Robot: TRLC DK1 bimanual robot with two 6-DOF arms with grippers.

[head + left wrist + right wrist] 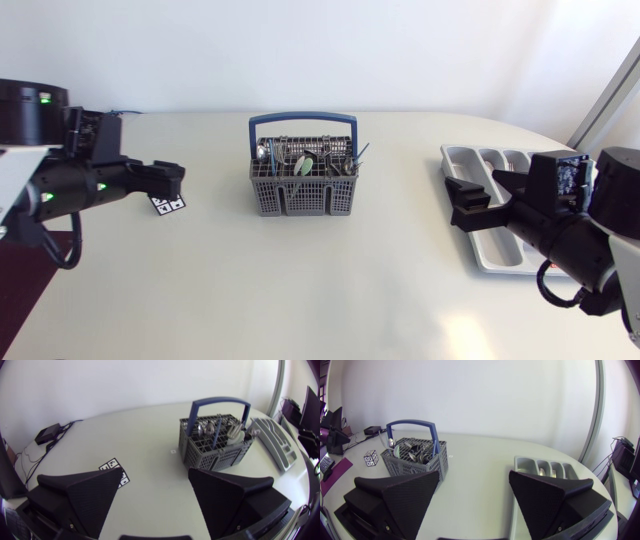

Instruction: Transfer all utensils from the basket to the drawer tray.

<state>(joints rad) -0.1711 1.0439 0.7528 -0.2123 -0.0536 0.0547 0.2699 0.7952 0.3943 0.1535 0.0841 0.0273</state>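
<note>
The left gripper [170, 178] is hanging over the left side of the table [300, 300] with its 2 fingers spread wide, just beside a black-and-white marker [168, 205]. The right gripper [462, 200] is likewise gaping open, hovering at the basket-facing edge of the grey drawer tray [470, 155]. The grey basket [300, 195] with the blue handle [303, 118] is standing mid-table, well apart from both grippers, and the utensils [305, 160] are sitting upright inside it.

Bright, even light, soft shadows under the basket [303, 185], faint glare on the pale table [300, 290]
</note>
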